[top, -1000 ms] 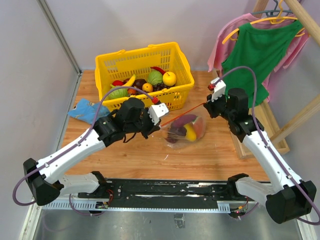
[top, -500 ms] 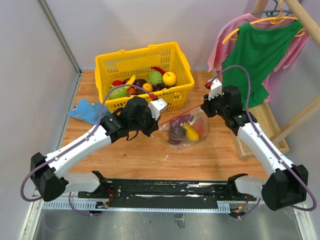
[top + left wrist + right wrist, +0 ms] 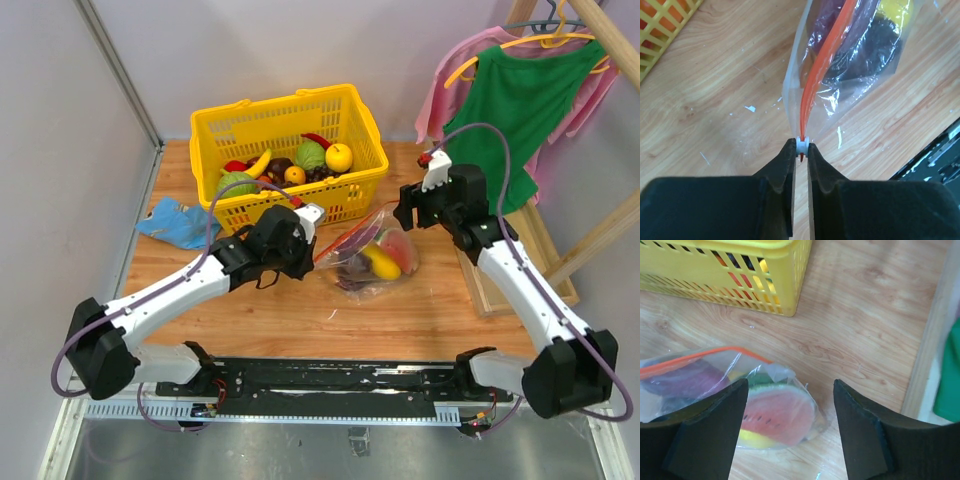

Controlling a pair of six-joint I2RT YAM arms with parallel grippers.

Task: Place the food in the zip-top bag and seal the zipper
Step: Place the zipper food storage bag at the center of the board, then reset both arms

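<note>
the left gripper (image 3: pixel 801 151) is pinched nearly closed on the white slider tab (image 3: pixel 801 144) at the near end of the zipper (image 3: pixel 822 60), whose red-orange strip runs away along the zip-top bag (image 3: pixel 375 250). the right gripper (image 3: pixel 790 386) is spread wide, gripping nothing, above the bag's other end. the bag lies on the wooden table (image 3: pixel 430 310) with at least 4 pieces of food inside: a watermelon slice (image 3: pixel 777 412), a yellow fruit (image 3: pixel 382 265), a purple piece and a blackish piece. a yellow basket (image 3: pixel 290 112) of toy produce stands just behind it. a blue cloth (image 3: pixel 172 222) lies to the left.
</note>
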